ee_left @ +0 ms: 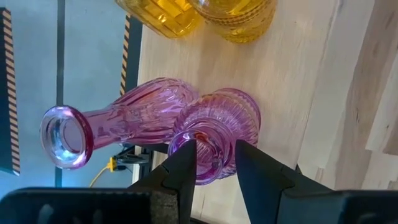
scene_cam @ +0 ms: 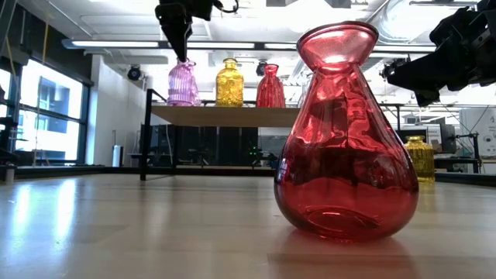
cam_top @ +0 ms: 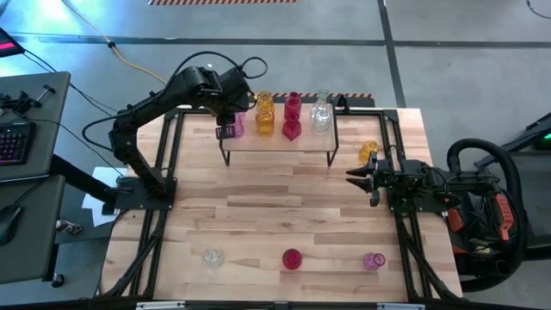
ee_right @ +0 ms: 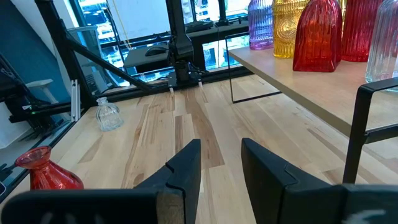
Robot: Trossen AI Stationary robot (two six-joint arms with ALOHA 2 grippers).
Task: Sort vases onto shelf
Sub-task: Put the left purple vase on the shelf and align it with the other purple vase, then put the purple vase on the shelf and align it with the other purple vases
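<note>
Ribbed pink glass vase, bulbous.

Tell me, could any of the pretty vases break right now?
Maybe. The left gripper is right at the neck of a pink vase on the shelf, and a second pink vase stands very close behind it; a bump could knock one into the other. That pair also sits near the shelf's end, so a nudge might push one off. The right gripper waits nearby, near an amber vase.

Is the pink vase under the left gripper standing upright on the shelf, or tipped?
Upright: the pink vase stands on the shelf, neck up, with the left gripper at its mouth.
</note>
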